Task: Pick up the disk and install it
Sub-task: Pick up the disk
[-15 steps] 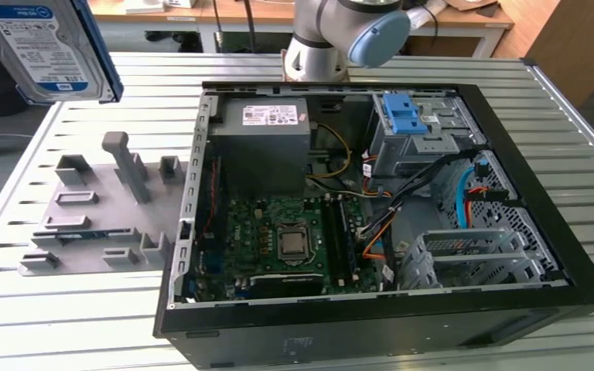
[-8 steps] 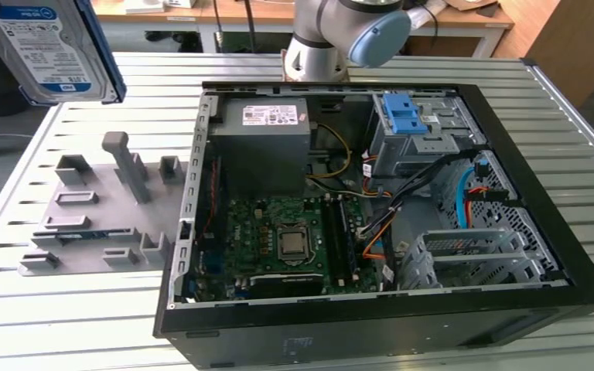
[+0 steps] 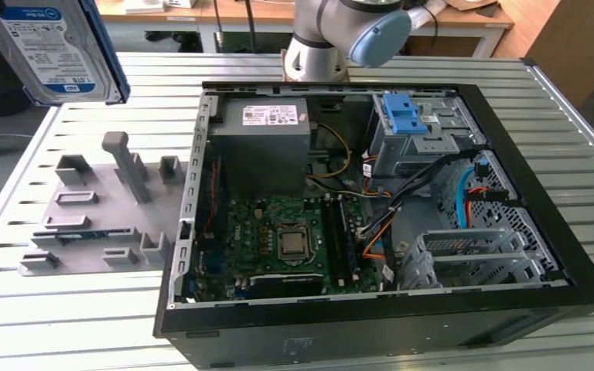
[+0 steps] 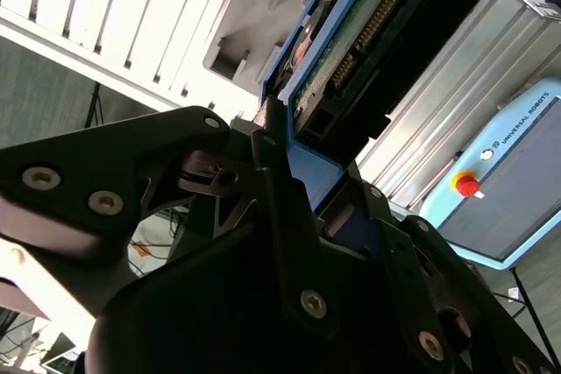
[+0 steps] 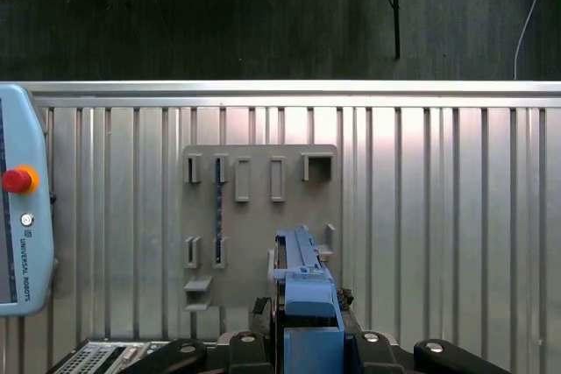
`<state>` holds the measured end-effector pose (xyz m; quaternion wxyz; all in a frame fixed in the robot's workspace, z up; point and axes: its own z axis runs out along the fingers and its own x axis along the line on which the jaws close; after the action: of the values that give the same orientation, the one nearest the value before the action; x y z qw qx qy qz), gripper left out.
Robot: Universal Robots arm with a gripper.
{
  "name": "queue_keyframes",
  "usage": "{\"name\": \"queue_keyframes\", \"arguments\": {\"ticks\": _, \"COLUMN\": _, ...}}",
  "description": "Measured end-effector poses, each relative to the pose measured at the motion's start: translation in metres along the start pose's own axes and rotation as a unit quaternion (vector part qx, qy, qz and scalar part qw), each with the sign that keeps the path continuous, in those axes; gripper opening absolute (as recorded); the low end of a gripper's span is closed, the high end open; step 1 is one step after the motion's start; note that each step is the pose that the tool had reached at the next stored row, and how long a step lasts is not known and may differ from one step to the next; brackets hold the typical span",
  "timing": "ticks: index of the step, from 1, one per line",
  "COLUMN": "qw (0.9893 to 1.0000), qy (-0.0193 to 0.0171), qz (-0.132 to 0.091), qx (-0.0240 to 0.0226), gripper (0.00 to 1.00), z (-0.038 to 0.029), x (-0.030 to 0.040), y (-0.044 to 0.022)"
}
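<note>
Hand [image 4: 282,164] is closed tight on the disk [image 3: 55,50] by its blue carrier. The disk is held in the upper left of the exterior view, above the grey rack [image 3: 90,224] on the worktop [image 3: 70,325], left of the open case [image 3: 380,317].

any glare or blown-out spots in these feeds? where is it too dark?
Second wrist view: table slats blown out white, gripper body near-black against them, and the disk it clamps sits in shadow. First wrist view: even light, mild sheen on the slats, floor beyond dark. Exterior view: soft, even light, no hard shadows; computer case interior dimmer around the motherboard.
</note>
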<state>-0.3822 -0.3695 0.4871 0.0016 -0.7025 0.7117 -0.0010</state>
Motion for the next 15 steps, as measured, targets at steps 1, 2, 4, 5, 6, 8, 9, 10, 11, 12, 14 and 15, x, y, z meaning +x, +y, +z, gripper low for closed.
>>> {"name": "queue_keyframes", "arguments": {"ticks": 1, "qw": 1.0000, "qy": 0.0000, "qz": 0.000, "qx": 0.0000, "gripper": 0.36, "z": 0.0000, "x": 0.0002, "y": -0.0006}}
{"name": "queue_keyframes", "arguments": {"ticks": 2, "qw": 1.0000, "qy": 0.0000, "qz": 0.000, "qx": 0.0000, "gripper": 0.36, "z": 0.0000, "x": 0.0004, "y": -0.0012}}
{"name": "queue_keyframes", "arguments": {"ticks": 4, "qw": 1.0000, "qy": 0.0000, "qz": 0.000, "qx": 0.0000, "gripper": 0.36, "z": 0.0000, "x": 0.0007, "y": -0.0028}}
{"name": "queue_keyframes", "arguments": {"ticks": 5, "qw": 1.0000, "qy": 0.0000, "qz": 0.000, "qx": 0.0000, "gripper": 0.36, "z": 0.0000, "x": 0.0008, "y": -0.0038}}
{"name": "queue_keyframes", "arguments": {"ticks": 6, "qw": 1.0000, "qy": 0.0000, "qz": 0.000, "qx": 0.0000, "gripper": 0.36, "z": 0.0001, "x": 0.0009, "y": -0.0048}}
{"name": "queue_keyframes", "arguments": {"ticks": 8, "qw": 1.0000, "qy": 0.0000, "qz": 0.000, "qx": 0.0000, "gripper": 0.36, "z": 0.0001, "x": 0.0011, "y": -0.0067}}
{"name": "queue_keyframes", "arguments": {"ticks": 9, "qw": 1.0000, "qy": 0.0000, "qz": 0.000, "qx": 0.0000, "gripper": 0.36, "z": 0.0001, "x": 0.0013, "y": -0.0080}}
{"name": "queue_keyframes", "arguments": {"ticks": 10, "qw": 1.0000, "qy": 0.0000, "qz": 0.000, "qx": 0.0000, "gripper": 0.36, "z": 0.0000, "x": 0.0014, "y": -0.0093}}
{"name": "queue_keyframes", "arguments": {"ticks": 11, "qw": 1.0000, "qy": 0.0000, "qz": 0.000, "qx": 0.0000, "gripper": 0.36, "z": 0.0001, "x": 0.0017, "y": -0.0104}}
{"name": "queue_keyframes", "arguments": {"ticks": 12, "qw": 1.0000, "qy": 0.0000, "qz": 0.000, "qx": 0.0000, "gripper": 0.36, "z": 0.0001, "x": 0.0018, "y": -0.0113}}
{"name": "queue_keyframes", "arguments": {"ticks": 14, "qw": 1.0000, "qy": 0.0000, "qz": 0.000, "qx": 0.0000, "gripper": 0.36, "z": 0.0001, "x": 0.0019, "y": -0.0131}}
{"name": "queue_keyframes", "arguments": {"ticks": 15, "qw": 1.0000, "qy": 0.0000, "qz": 0.000, "qx": 0.0000, "gripper": 0.36, "z": 0.0001, "x": 0.0020, "y": -0.0139}}
